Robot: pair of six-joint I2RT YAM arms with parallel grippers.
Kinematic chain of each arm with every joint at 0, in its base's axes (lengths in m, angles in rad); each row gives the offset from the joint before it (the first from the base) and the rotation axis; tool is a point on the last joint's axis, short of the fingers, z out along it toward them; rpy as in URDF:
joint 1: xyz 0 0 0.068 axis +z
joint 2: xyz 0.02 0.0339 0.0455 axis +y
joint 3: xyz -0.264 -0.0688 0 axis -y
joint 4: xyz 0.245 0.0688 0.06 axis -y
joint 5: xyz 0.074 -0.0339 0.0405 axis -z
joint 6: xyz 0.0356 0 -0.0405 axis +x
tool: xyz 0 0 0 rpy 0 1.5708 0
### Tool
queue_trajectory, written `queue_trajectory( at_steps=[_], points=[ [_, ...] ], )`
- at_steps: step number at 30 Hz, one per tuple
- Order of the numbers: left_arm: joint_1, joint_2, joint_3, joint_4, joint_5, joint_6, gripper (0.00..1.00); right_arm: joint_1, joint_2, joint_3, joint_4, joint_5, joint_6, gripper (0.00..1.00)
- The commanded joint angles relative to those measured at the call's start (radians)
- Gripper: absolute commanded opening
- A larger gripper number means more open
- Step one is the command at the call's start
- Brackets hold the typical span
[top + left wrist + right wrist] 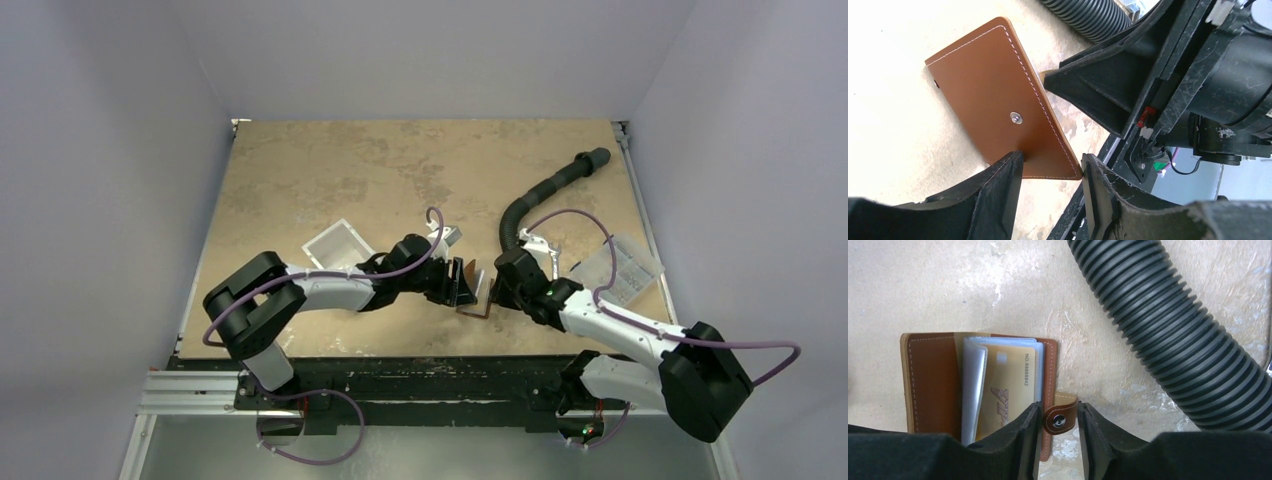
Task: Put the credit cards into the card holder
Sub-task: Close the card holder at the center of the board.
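Note:
The card holder, a brown leather wallet, stands partly open between my two grippers near the table's front edge. In the left wrist view its outer cover with the snap stud faces me. My left gripper is partly open, and the cover's lower corner lies between its fingertips. In the right wrist view the wallet's inside shows clear sleeves and a gold card in one. My right gripper is closing on the snap tab. No loose credit cards are in view.
A black corrugated hose curves across the table behind the right gripper and lies close beside the wallet. A clear-and-white plastic box sits behind the left arm. A clear plastic box lies at the right.

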Motion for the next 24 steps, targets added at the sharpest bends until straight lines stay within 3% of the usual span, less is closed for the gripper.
queue_trajectory(
  at_steps=[1,6,21,24],
  points=[
    [-0.009,0.035,0.056,0.067,0.04,-0.014,0.5,0.003,0.0,-0.012,-0.026,0.03,0.043,0.35],
    [-0.023,0.076,0.082,0.086,0.059,-0.019,0.5,0.004,-0.056,-0.038,-0.04,0.027,0.072,0.28],
    [-0.049,0.22,0.136,0.169,0.166,-0.046,0.5,-0.01,-0.227,-0.141,-0.007,0.015,0.17,0.31],
    [-0.049,0.243,0.139,0.185,0.183,-0.051,0.45,-0.022,-0.215,-0.151,0.026,0.009,0.153,0.3]
  ],
)
